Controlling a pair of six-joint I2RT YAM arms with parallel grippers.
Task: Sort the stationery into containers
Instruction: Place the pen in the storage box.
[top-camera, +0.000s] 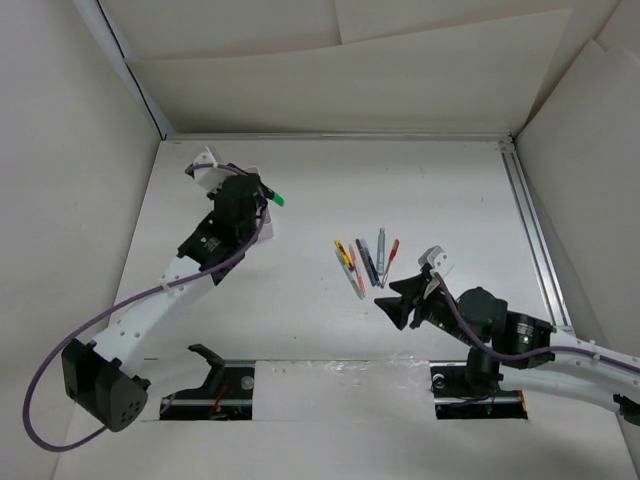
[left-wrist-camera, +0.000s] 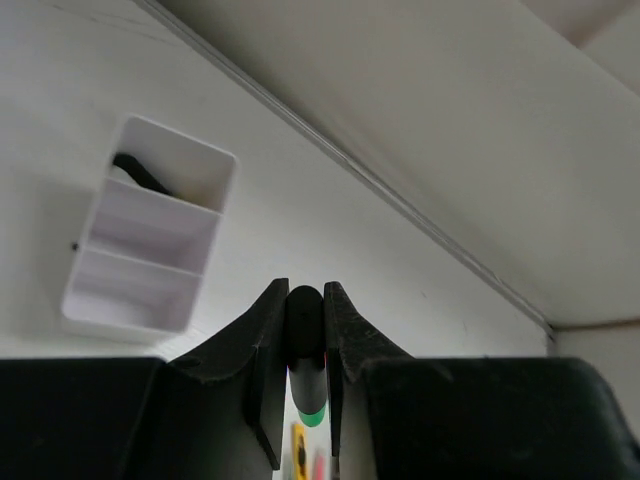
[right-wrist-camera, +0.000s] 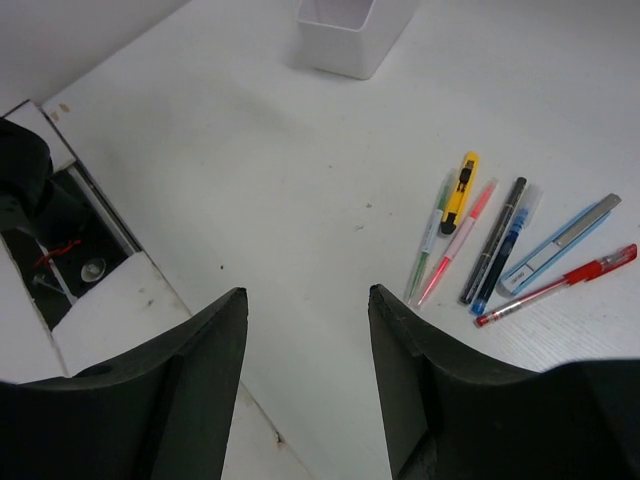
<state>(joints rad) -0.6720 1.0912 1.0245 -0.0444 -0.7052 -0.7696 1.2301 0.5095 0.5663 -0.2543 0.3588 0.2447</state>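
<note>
The step in hand is carrying one item to the container. The left gripper (left-wrist-camera: 305, 296) is pinched narrowly on a stubby black highlighter (left-wrist-camera: 305, 350) with a green tip, held above the table and clear of it. In the left wrist view the white divided box (left-wrist-camera: 130, 305) sits at about ten o'clock from the fingertips, apart from them; a dark item already lies in its far compartment, though what it is I cannot tell. The next move, as I judge it, calls for bringing the highlighter over a compartment, lining it up between the dividers, and letting go only once it is inside the rim.

The right gripper (right-wrist-camera: 305, 295) hangs with its jaws wide and nothing between them. The remaining pens (right-wrist-camera: 500, 245) lie side by side at about two o'clock from it: green, pink, black, blue, grey and red, with a short yellow piece among them. From above, this cluster sits just right of the table's middle.

The table (top-camera: 330, 190) is plain matte white. A metal rail (top-camera: 530, 230) runs along its three o'clock edge, and white walls (top-camera: 350, 90) close it in on three sides.
</note>
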